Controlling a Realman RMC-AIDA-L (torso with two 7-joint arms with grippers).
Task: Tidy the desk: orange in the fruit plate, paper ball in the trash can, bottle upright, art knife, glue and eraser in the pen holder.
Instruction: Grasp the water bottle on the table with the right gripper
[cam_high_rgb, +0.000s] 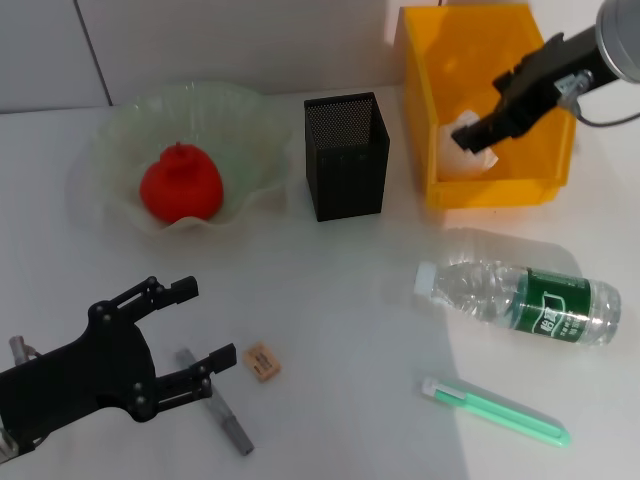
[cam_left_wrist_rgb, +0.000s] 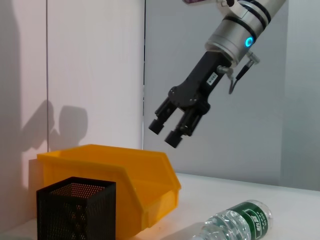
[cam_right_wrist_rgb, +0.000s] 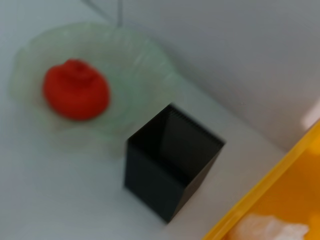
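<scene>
Head view: right gripper (cam_high_rgb: 478, 133) hovers above the trash can (cam_high_rgb: 430, 150).
Its fingers stand apart, empty; the paper ball (cam_high_rgb: 455, 160) lies inside. Left gripper (cam_high_rgb: 205, 325) rests open near the eraser (cam_high_rgb: 262, 361).

My right hand (cam_high_rgb: 478, 135): arm reaching in from the far right, wrist angled downward, fingers wide apart with nothing between them, raised in the air. My left hand (cam_high_rgb: 198, 325): low at the near left, black fingers (cam_high_rgb: 170, 290) spread wide apart, holding nothing
</scene>
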